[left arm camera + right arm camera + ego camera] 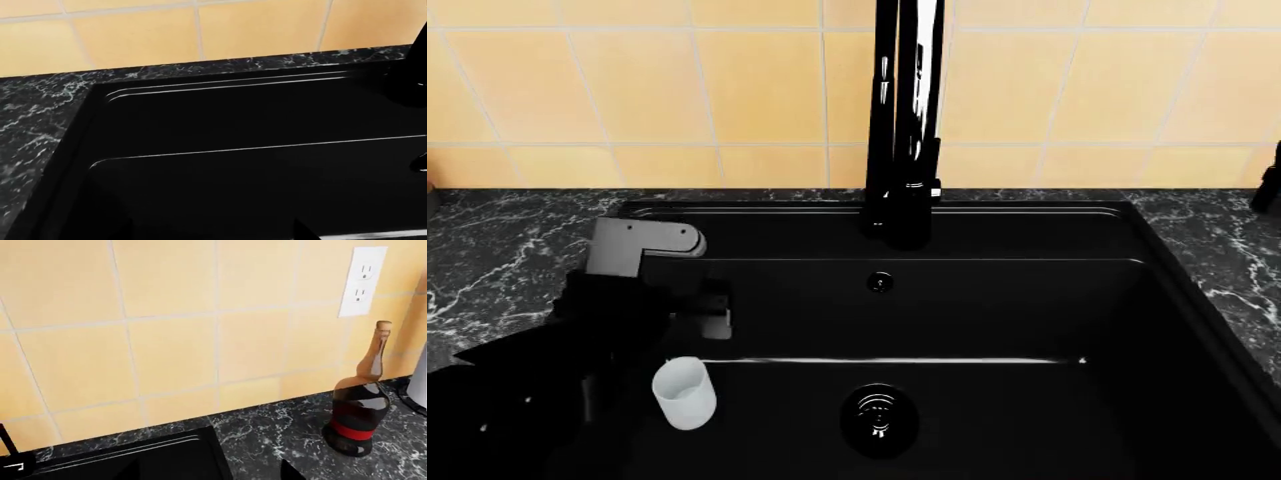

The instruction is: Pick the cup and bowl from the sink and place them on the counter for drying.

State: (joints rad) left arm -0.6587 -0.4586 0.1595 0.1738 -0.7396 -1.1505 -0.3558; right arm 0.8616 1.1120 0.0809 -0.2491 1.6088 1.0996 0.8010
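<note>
The white cup (683, 393) stands upright at the left side of the black sink (1001, 310), left of the round drain (878, 420). My left arm (614, 320) reaches over the sink's left rim, just above and behind the cup. In the left wrist view the left gripper (213, 234) is open, with dark fingertips (301, 231) far apart over the sink's back left corner and nothing between them. The right gripper (208, 474) is open above the sink's back right corner and the counter (280, 440). The bowl is out of view.
The tall black tap (904, 120) rises at the sink's back middle. A dark bottle with a red band (359, 405) stands on the counter right of the sink, under a wall outlet (362, 282). The yellow tiled wall (761, 90) runs behind.
</note>
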